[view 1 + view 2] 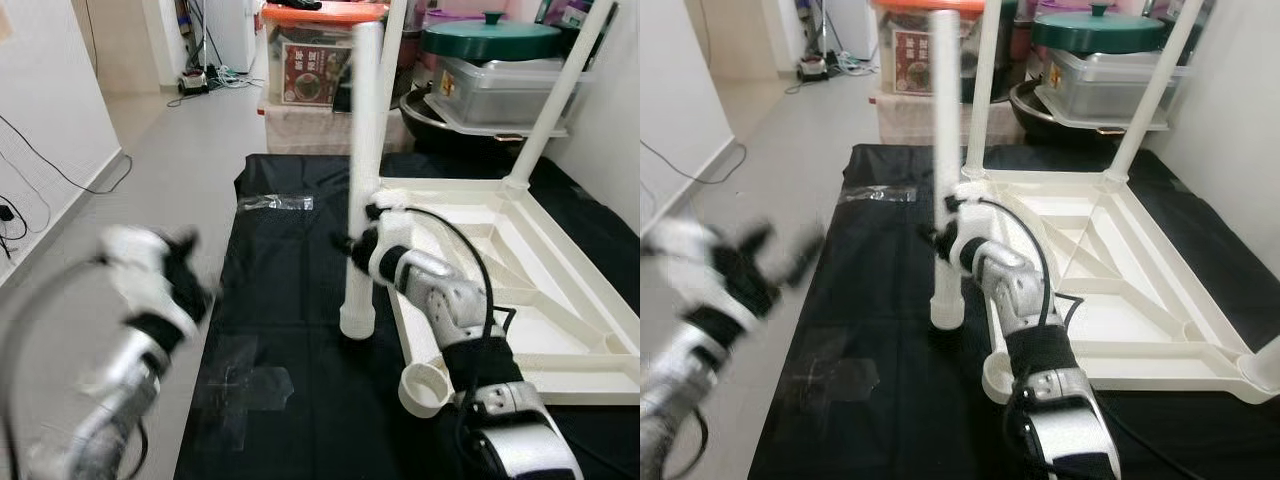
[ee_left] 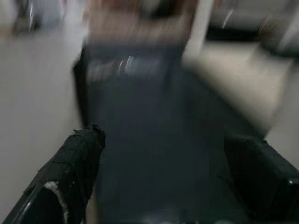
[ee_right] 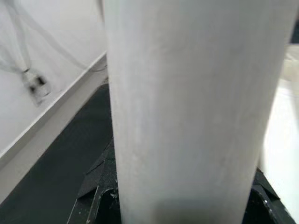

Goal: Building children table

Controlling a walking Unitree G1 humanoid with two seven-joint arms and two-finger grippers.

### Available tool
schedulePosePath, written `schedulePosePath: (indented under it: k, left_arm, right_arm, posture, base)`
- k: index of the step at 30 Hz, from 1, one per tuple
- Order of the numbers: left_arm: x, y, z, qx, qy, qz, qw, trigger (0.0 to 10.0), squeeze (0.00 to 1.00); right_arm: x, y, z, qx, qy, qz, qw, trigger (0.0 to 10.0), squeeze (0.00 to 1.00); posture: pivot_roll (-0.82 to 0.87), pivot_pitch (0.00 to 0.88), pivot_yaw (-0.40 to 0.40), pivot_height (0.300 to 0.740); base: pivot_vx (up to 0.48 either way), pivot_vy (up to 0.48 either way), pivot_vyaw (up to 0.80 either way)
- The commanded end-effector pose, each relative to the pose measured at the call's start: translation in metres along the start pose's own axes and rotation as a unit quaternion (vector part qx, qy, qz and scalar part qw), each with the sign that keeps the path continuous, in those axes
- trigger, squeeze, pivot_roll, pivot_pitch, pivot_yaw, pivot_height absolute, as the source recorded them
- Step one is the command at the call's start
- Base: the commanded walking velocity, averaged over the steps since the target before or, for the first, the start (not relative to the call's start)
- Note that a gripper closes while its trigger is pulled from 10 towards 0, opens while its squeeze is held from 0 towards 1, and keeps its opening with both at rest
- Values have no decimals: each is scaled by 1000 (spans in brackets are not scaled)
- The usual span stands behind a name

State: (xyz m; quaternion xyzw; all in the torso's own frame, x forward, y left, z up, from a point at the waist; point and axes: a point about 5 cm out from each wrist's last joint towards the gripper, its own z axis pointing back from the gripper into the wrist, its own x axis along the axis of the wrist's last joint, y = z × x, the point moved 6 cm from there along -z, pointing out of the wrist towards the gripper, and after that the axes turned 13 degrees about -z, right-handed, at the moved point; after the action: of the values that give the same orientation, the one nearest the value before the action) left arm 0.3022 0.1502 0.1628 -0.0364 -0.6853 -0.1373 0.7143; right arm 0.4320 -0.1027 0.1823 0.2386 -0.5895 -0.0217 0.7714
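Over the black floor mat point(image 1: 300, 330), the blurred left gripper point(image 1: 185, 270) hung with fingers spread wide. Beside it, the right gripper point(image 1: 352, 243) clasped a smooth white cylindrical table leg point(image 1: 362, 180), standing upright beside the overturned white plastic tabletop point(image 1: 540, 300).

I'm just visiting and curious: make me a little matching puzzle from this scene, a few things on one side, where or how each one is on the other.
Things:
1. loose table leg
2. upturned tabletop
3. right tool
4. left tool

States:
A. lying upside down on the black mat
B. clamped around a white tube
C. blurred, over the mat's left edge
D. standing upright on the mat, beside the tabletop

Pairs: 1-D, 2-A, 3-B, 4-C
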Motion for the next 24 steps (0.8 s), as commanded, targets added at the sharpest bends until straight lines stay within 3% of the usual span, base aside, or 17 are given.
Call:
schedulePosePath:
  k: [1,5,6,9,10,17,20,24]
  left_arm:
    - [-11,13,2,53,39,-51,997,10000,0]
    - [-14,17,3,65,48,-62,995,10000,0]
    - [-14,18,3,65,51,-61,995,10000,0]
    - [-18,22,7,80,66,-52,993,10000,0]
    - [-21,19,7,71,74,-32,994,10000,0]
    - [-35,10,12,67,99,-30,992,10000,0]
    - [-30,3,14,63,74,-44,994,10000,0]
    - [-29,5,16,72,56,-38,995,10000,0]
  right_arm:
    - [27,0,3,-12,-47,-56,997,10000,0]
    - [44,6,7,6,-75,-74,994,10000,0]
    - [53,15,11,32,-95,-84,991,10000,0]
    - [65,23,20,49,-131,-61,988,10000,0]
    - [67,25,23,56,-140,-61,987,10000,0]
    - [56,27,33,64,-162,-84,981,10000,0]
    - [48,27,34,57,-158,-69,983,10000,0]
    - [41,25,35,48,-159,-61,984,10000,0]
  posture:
    - [36,0,-63,740]
    - [39,0,-66,740]
    - [37,0,-66,740]
    - [31,0,-64,740]
    - [32,0,-65,740]
    - [34,0,-64,740]
    - [32,0,-61,740]
    - [26,0,-53,740]
  base:
    - [0,0,0]
    - [0,0,0]
    - [0,0,0]
    - [0,0,0]
    - [0,0,0]
    - [0,0,0]
    - [0,0,0]
    - [0,0,0]
